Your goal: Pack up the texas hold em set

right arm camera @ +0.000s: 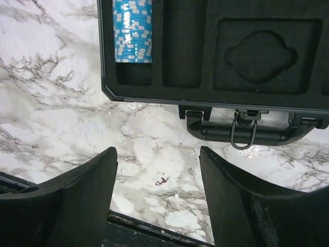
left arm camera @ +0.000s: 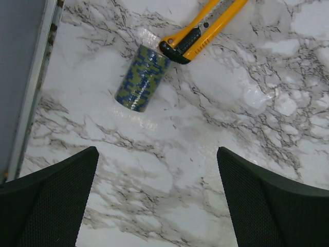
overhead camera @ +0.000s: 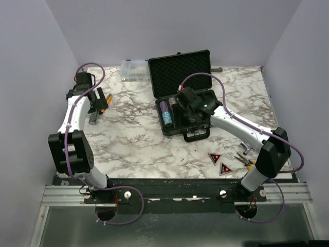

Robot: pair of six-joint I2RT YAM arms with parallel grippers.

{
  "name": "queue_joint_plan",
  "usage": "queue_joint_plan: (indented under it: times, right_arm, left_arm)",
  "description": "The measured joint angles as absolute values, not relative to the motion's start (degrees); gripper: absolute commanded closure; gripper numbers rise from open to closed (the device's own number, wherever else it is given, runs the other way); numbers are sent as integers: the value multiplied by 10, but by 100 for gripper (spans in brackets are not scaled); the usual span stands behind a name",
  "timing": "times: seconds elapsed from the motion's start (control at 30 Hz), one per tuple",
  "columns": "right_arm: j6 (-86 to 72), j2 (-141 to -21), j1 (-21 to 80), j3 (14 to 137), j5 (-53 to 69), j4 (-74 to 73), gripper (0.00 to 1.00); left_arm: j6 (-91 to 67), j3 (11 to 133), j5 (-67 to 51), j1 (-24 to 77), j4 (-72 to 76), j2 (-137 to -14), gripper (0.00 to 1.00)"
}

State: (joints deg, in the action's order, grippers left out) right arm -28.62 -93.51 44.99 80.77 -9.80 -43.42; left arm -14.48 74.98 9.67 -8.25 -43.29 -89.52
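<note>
Marble-patterned tabletop fills the space between pale lilac walls. The black briefcase sits open at the middle-back of it, its foam-lined lid upright and its slotted tray flat, with the handle facing the near edge. In the tray's left slot a purple chip stack lies end to end with a blue chip stack; the next slot holds a greyish chip stack at its back end. A dark chip stack lies on its side on the marble far to the left, its upper end touching the tip of a yellow utility knife. Two red-black triangles rest near the front right corner, just beside the pliers. A clear organiser box stands left of the lid.

The left gripper hangs above bare marble just short of the dark chip stack, fingers spread wide, holding nothing. The right gripper hovers in front of the handle, fingers likewise well apart and empty.

The table's left edge runs close beside the left gripper, and the near edge lies well in front of the right. Open marble stretches between the briefcase and the left arm.
</note>
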Motion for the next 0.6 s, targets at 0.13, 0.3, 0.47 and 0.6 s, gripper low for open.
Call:
queue_joint_plan:
  times: [0.13,0.3,0.47,0.6]
  right_arm:
    - [-286,-935,450,812,-94,-456,31]
    - [-289,-935,450,815,-78,-482,31]
    - [-296,-935,450,817,-65,-502,31]
    - [-300,-935,450,818,-57,-507,31]
  left_arm:
    - [-88,785,87,-90,-425,-952,6]
    - [-19,798,79,-90,-410,-1006,10]
    - [17,786,59,-113,-390,-1020,11]
    - [29,780,38,-150,-378,-1023,13]
